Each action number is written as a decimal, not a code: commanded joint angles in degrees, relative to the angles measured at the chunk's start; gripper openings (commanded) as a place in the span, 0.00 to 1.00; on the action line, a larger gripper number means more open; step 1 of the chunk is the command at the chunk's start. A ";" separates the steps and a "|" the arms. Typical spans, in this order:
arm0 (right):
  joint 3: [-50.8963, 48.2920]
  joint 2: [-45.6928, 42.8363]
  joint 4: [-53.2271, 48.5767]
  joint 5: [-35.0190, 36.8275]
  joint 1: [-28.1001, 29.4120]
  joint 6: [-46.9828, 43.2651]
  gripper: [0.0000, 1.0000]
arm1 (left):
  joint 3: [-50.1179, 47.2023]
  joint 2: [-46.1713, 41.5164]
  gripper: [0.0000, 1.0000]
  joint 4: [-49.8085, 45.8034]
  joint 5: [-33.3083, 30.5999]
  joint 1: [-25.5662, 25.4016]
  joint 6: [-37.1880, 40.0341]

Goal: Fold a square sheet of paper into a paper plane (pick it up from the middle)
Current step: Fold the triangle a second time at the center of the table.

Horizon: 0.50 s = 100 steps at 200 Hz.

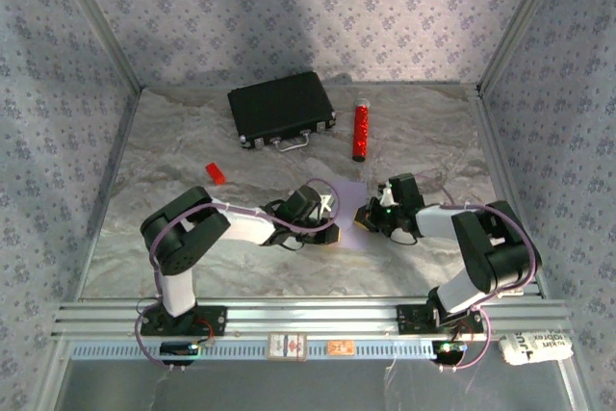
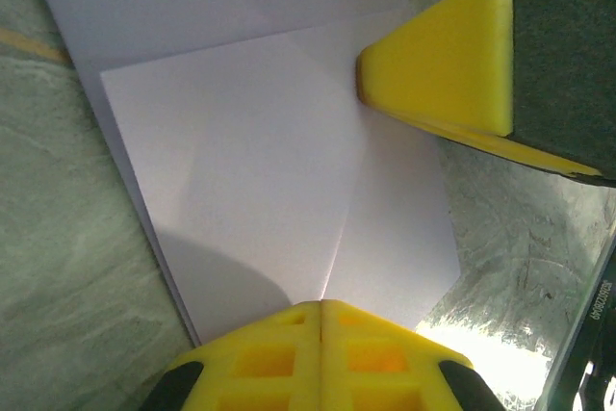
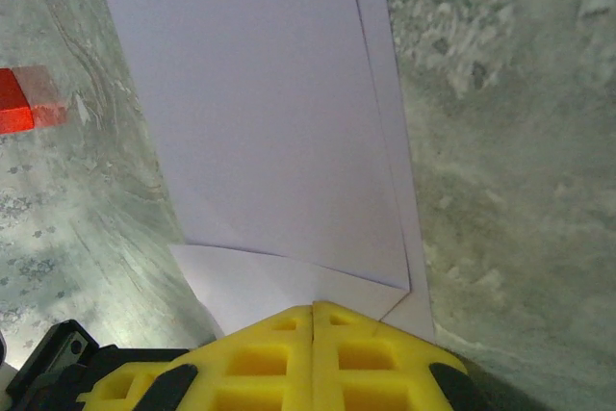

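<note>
paper: pale lilac, lies flat on the table, front middle, directly between the two grippers. it is already folded, with layers stacked one on another.

left gripper: reaches in from the paper's left side. in the left wrist view its yellow fingers are clenched, the pads meeting along one seam with no gap. tips sit at the paper's near edge, at the end of a crease that runs away from them across the sheet. no paper seen between the pads. same view: top layer's left edge is set slightly in from the layer under it.

right gripper: comes in from the paper's right side, facing the left one. in the right wrist view its fingers are also clenched, seam tight, tips over a small flap at the near edge. cannot tell whether they press down or only touch. its yellow finger shows in the left wrist view, tip on the sheet.

surroundings: black case and red cylinder side by side at the far end, well apart from the paper. small red block left of the paper, near the left arm.
</note>
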 commanded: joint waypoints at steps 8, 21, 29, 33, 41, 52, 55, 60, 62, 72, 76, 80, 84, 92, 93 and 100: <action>-1.78 0.75 -4.11 3.16 -0.68 -1.41 0.01 | 3.41 -2.18 0.03 -5.23 2.22 0.87 -1.34; -1.77 0.76 -3.77 3.00 -0.62 -1.17 0.01 | 5.76 -1.55 0.03 -6.83 2.61 1.00 -1.48; -1.69 0.83 -3.73 3.00 -0.69 -1.16 0.01 | 6.82 -0.79 0.03 -6.94 3.23 0.95 -1.75; -1.69 0.85 -3.71 3.01 -0.64 -1.23 0.01 | 7.22 -0.40 0.03 -6.88 3.44 0.94 -2.16; -1.63 0.93 -3.79 2.97 -0.64 -1.31 0.01 | 7.90 0.54 0.03 -6.37 4.01 0.91 -2.84; -1.64 1.02 -3.71 2.94 -0.64 -1.21 0.01 | 8.40 1.81 0.03 -5.59 4.53 0.91 -3.54; -1.61 1.08 -3.69 2.92 -0.66 -1.17 0.01 | 8.71 2.23 0.03 -5.57 4.62 0.90 -3.79; -1.68 1.13 -3.63 2.89 -0.73 -1.11 0.01 | 9.08 2.84 0.03 -5.65 4.68 0.92 -3.95; -1.69 1.12 -3.51 2.91 -0.73 -1.15 0.01 | 9.29 3.12 0.03 -5.65 4.76 0.87 -4.01; -1.81 1.25 -3.27 2.73 -0.64 -0.96 0.01 | 10.29 4.44 0.03 -5.99 5.30 0.91 -4.14; -1.92 1.19 -3.12 2.74 -0.63 -0.85 0.01 | 10.73 4.90 0.03 -6.28 5.57 0.90 -4.24; -1.97 1.20 -2.95 2.66 -0.64 -0.81 0.01 | 11.17 5.49 0.03 -6.58 5.70 0.91 -4.32; -2.04 1.26 -2.86 2.73 -0.60 -0.78 0.01 | 11.49 5.94 0.03 -6.83 5.87 0.91 -4.39; -2.10 1.18 -2.79 2.74 -0.64 -0.74 0.01 | 12.08 6.74 0.03 -7.03 5.93 0.80 -4.35; -2.20 1.22 -2.76 2.74 -0.69 -0.73 0.01 | 12.11 6.85 0.04 -7.09 5.91 0.81 -4.33; -2.29 1.23 -2.83 2.65 -0.66 -0.72 0.01 | 12.44 7.49 0.04 -7.46 5.69 0.74 -4.32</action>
